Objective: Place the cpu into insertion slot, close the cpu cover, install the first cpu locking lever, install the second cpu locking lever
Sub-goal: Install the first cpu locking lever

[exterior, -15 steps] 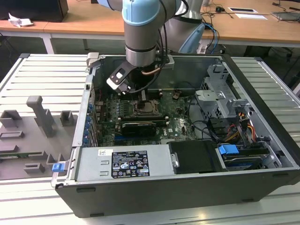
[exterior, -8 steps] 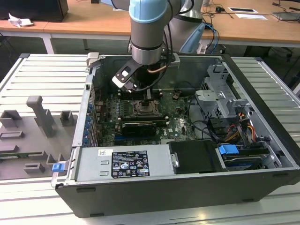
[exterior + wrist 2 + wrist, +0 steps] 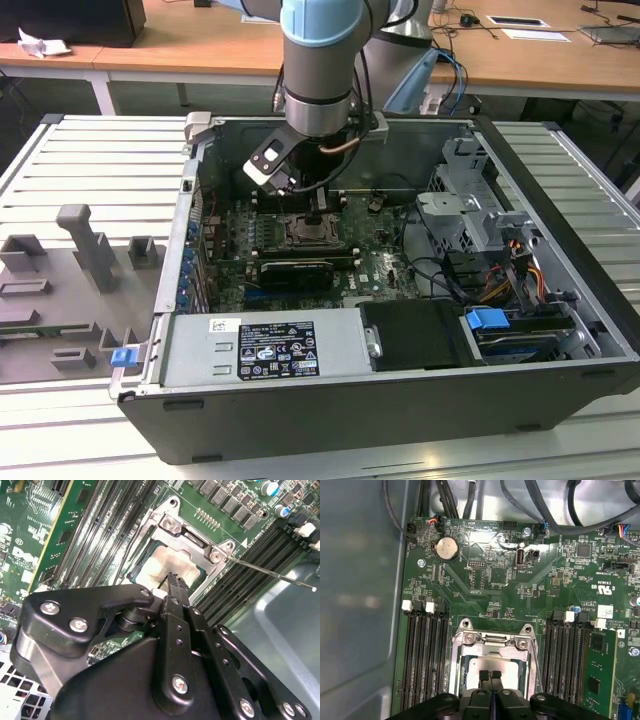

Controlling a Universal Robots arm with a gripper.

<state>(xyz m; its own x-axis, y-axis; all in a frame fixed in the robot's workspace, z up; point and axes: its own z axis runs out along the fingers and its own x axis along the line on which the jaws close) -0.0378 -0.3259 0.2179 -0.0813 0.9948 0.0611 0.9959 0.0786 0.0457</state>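
Note:
The cpu (image 3: 490,664) shows its silvery top plate inside the motherboard socket, and the pin field of the insertion slot is hidden beneath it. The silvery cpu cover (image 3: 492,642) appears to lie flat around the chip, framing it through its window. My gripper (image 3: 490,676) is shut, its black fingertips (image 3: 173,580) together right over the cpu's (image 3: 167,562) top with nothing held between them. A thin metal locking lever (image 3: 270,572) juts out from a corner of the cover (image 3: 187,535), apparently raised. In the exterior view the gripper (image 3: 315,222) reaches down into the open computer case.
Long black memory slots (image 3: 422,660) flank the socket, with a green module (image 3: 600,670) beside them. A coin battery (image 3: 446,548) and cables (image 3: 545,510) lie beyond. A black graphics card (image 3: 295,272), the power supply (image 3: 270,350), drive cage (image 3: 470,200) and case walls (image 3: 360,605) surround the arm.

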